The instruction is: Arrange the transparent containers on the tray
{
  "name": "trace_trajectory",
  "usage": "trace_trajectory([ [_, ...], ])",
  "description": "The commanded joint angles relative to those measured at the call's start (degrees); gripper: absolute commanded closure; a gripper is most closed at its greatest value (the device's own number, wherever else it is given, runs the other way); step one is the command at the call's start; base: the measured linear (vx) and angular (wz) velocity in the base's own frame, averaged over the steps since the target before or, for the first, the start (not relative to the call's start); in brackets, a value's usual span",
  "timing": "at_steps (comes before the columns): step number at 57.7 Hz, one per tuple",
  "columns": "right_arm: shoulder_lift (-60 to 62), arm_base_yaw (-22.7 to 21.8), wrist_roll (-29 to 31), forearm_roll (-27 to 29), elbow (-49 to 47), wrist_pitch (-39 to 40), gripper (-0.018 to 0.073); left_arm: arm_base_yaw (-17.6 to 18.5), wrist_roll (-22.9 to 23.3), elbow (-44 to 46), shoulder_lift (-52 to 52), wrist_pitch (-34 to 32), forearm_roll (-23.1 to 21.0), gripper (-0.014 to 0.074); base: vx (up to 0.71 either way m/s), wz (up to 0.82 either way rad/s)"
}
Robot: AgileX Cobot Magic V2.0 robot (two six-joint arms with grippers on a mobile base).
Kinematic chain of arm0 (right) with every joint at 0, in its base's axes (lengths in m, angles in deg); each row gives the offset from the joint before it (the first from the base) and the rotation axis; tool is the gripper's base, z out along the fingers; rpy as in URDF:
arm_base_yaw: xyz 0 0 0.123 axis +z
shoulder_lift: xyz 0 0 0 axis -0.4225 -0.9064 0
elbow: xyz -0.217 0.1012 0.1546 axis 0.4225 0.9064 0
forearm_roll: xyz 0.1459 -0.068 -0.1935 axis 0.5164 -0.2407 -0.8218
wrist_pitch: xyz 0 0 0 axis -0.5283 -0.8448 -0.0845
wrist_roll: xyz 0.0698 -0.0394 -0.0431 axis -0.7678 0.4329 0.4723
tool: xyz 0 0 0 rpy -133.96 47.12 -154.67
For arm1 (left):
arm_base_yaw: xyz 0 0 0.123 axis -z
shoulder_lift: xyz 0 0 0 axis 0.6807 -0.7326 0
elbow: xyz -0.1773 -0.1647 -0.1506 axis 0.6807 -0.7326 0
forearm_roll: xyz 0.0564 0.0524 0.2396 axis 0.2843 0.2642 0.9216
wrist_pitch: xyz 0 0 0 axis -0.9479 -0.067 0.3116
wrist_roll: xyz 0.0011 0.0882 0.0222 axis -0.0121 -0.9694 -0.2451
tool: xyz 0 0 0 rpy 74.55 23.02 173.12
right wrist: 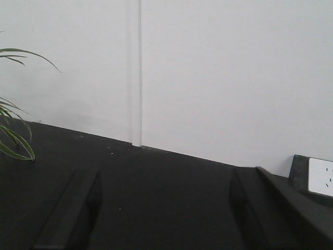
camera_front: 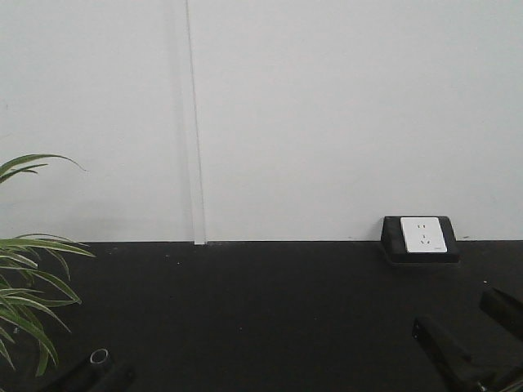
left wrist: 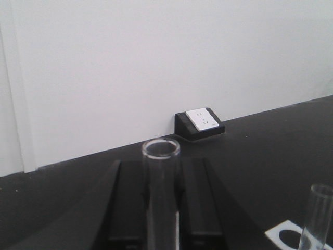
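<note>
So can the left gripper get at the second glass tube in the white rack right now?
Probably not yet. The left gripper looks shut on a glass tube, so it has no free grip. The second tube stands off to the right in the white rack, with nothing between.

My left end effector (left wrist: 160, 174) clamped on a glass tube (left wrist: 161, 154), my right end effector (right wrist: 161, 211) spread wide, both reaching forward
</note>
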Motion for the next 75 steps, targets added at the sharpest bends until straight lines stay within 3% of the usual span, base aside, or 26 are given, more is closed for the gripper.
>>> trace_trajectory([
  [1,0.3,0.0,0.0,-0.4,-1.8,4.0,0.0003,0.3,0.5,4.3,5.7,5.7,-0.3,0.0600,0.00,0.00],
  [8,0.3,0.0,0.0,-0.4,-1.8,3.0,0.0003,0.3,0.5,9.0,11.8,19.2,0.6,0.0600,0.00,0.00],
  [16,-1.1,0.6,0.0,-0.7,-1.8,-0.7,0.0003,0.3,0.4,14.7,17.9,35.1,5.1,0.0597,0.00,0.00],
  [22,-4.7,3.0,0.0,-2.5,-1.8,-0.3,0.0003,0.2,0.5,17.9,22.2,45.4,7.4,0.0597,0.00,0.00],
  [27,-9.3,6.7,0.0,-5.7,-1.8,3.2,0.0003,0.2,0.1,19.8,25.0,50.4,7.5,0.0597,0.00,0.00],
  [33,-15.2,11.4,0.0,-8.6,-1.8,10.1,0.0003,0.2,-2.4,20.3,27.5,52.6,7.4,0.0597,0.00,0.00],
  [45,-23.1,16.9,-1.3,-11.7,-1.8,23.0,0.0003,0.2,-2.5,20.5,28.9,54.9,7.3,0.0597,0.00,0.00],
  [56,-29.3,17.0,-6.9,-15.7,-1.8,29.7,0.0003,0.2,-2.5,20.5,28.9,55.4,7.3,0.0597,0.00,0.00],
  [69,-38.4,17.0,-7.3,-15.5,-1.8,39.3,0.0005,0.2,-2.5,20.5,28.9,55.4,7.2,0.0597,0.00,0.00],
  [75,-41.4,17.0,-7.5,-15.5,-1.8,43.3,0.0046,0.2,-2.5,20.5,28.9,55.4,7.2,0.0597,0.00,0.00],
])
